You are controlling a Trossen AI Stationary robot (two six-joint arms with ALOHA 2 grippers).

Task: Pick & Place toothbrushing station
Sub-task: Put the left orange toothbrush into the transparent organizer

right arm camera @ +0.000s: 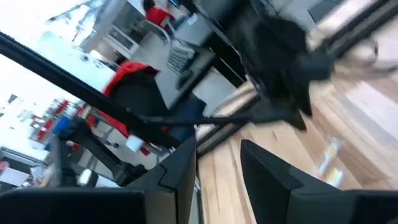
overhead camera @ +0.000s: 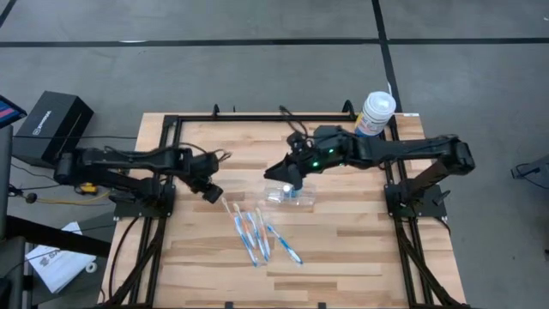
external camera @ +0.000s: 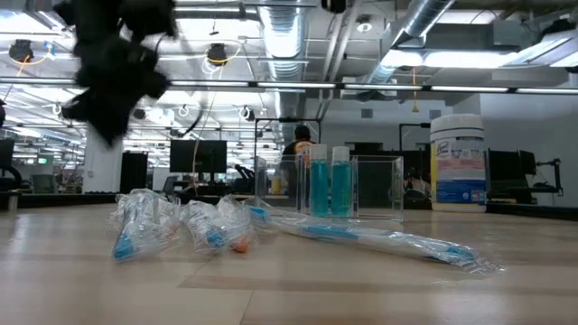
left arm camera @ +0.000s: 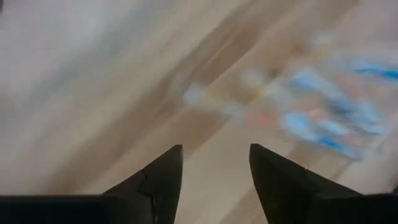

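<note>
Evidently the right end effector [overhead camera: 276, 172] hangs released high above the toothbrushing station [overhead camera: 290, 195], gripping nothing. That clear holder stands mid-desk [overhead camera: 360, 249], beside the toothbrushes [overhead camera: 257, 236]. It looks light, rigid and slippery; the taller cup wall seems the best purchase. Left end effector [overhead camera: 213, 194] hovers released, empty.

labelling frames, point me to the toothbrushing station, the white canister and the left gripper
toothbrushing station [external camera: 377, 188]: low view, clear front wall of its taller part
white canister [external camera: 457, 162]: low view, middle of its label
left gripper [overhead camera: 214, 194]: high view, between its fingers
</note>
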